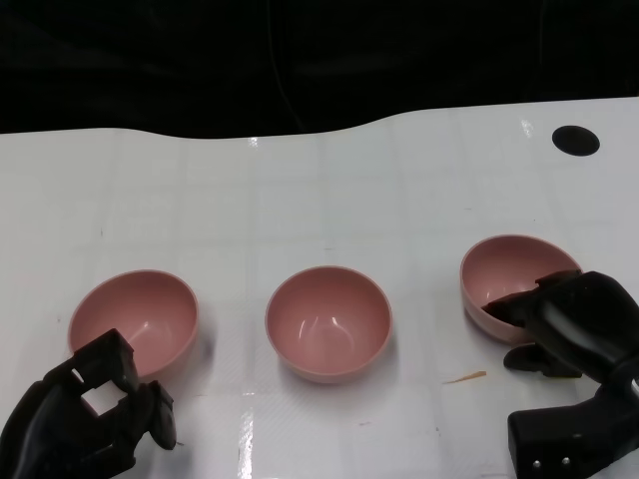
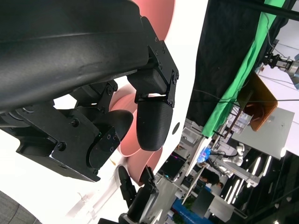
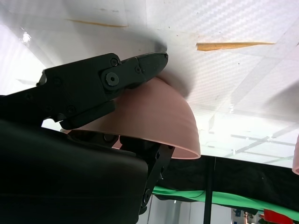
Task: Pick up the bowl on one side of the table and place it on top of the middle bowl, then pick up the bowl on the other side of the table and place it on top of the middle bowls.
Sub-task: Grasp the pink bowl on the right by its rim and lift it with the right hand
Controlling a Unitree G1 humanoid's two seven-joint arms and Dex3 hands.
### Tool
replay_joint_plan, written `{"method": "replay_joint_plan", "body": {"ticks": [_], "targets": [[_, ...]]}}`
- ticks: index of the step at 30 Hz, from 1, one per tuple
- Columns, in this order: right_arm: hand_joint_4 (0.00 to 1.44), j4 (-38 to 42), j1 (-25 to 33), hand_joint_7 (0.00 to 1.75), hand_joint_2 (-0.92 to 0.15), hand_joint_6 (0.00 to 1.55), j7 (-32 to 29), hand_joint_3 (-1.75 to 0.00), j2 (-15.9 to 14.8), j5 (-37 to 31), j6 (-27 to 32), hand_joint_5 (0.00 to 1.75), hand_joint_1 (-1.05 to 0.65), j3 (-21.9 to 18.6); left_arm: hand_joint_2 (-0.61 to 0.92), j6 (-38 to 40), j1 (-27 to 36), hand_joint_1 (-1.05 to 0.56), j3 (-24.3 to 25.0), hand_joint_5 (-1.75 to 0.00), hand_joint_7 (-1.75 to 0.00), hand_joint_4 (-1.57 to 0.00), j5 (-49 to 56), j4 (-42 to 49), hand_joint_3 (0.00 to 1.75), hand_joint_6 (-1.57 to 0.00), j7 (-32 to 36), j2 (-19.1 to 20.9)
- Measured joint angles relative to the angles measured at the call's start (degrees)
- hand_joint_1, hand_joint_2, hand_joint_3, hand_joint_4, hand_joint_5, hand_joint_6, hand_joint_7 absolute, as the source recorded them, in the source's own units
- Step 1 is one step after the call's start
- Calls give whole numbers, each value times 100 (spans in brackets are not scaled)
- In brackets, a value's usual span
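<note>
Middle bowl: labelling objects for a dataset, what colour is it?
Pink, a plain glossy middle bowl, clearest in the head view.

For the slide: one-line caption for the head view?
Right hand closes on the tilted right bowl; left hand sits by the left bowl; middle bowl untouched.

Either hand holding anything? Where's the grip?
Right hand is closing on, not yet gripping, the pink right-side bowl at its near rim, fingers inside and outside the wall. Left hand holds nothing.
</note>
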Motion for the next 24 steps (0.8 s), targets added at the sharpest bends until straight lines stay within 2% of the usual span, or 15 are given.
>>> {"method": "replay_joint_plan", "body": {"ticks": [1,2,3,4,5,7,10,24], "targets": [[96,13,-14,0,-92,113,-4,-3,1,24,-3,75,-32,12,55,0,0,1,0,-175,-170,-85,0,0,133,-73,0,0],[93,22,-24,5,-92,116,-8,-5,1,44,-5,94,-30,23,55,0,0,1,0,-175,-169,-85,0,-1,133,-73,0,0],[84,37,-32,56,-92,103,-34,-11,4,78,-42,133,-25,25,55,-1,0,1,-1,-175,-169,-85,3,-2,133,-73,1,-2],[80,58,-38,100,-92,86,-80,-13,5,117,-107,154,-23,23,55,-5,2,1,-3,-175,-169,-85,8,-5,133,-73,3,-7],[79,83,-40,140,-92,71,-157,-16,5,169,-198,166,-20,16,54,-11,4,1,-7,-175,-169,-85,13,-6,134,-73,9,-15],[78,134,-39,166,-92,58,-283,-23,2,260,-336,173,-21,9,54,-16,5,2,-16,-175,-168,-85,26,-7,134,-73,44,-35],[78,115,-28,174,-92,53,-373,-29,-22,318,-454,174,-22,9,54,-43,6,2,-26,-175,-168,-85,117,-16,135,-73,68,-69],[78,-338,171,175,-92,51,-410,-33,-177,319,-558,175,-19,8,54,-56,43,1,-33,-175,-167,-84,141,-86,136,-73,163,-131]]}}
